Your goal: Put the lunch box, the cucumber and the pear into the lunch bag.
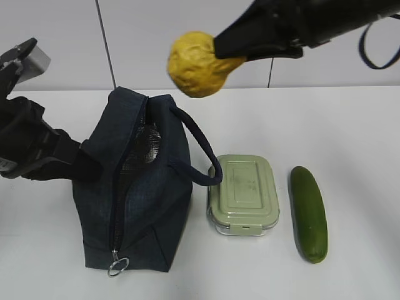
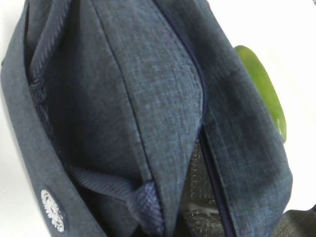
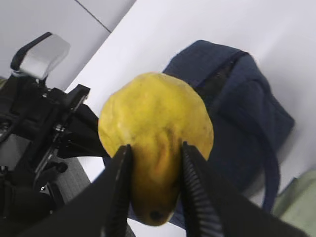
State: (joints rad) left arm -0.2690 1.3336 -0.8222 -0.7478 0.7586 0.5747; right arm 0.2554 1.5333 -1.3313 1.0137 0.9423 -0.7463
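Pear (image 1: 195, 65) hangs clamped by its narrow end in the right gripper (image 3: 154, 190), above and slightly right of the lunch bag (image 1: 134, 194) opening — its path runs down-left. Left gripper (image 1: 81, 165) pinches the bag's side, jaws together on fabric.

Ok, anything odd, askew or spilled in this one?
Nothing stands out. The pear is held in the right gripper above the unzipped lunch bag; the lunch box and cucumber lie tidy beside it.

Black arms (image 1: 37, 147), ribbed fingers (image 3: 197, 197), looped cable (image 1: 375, 47)
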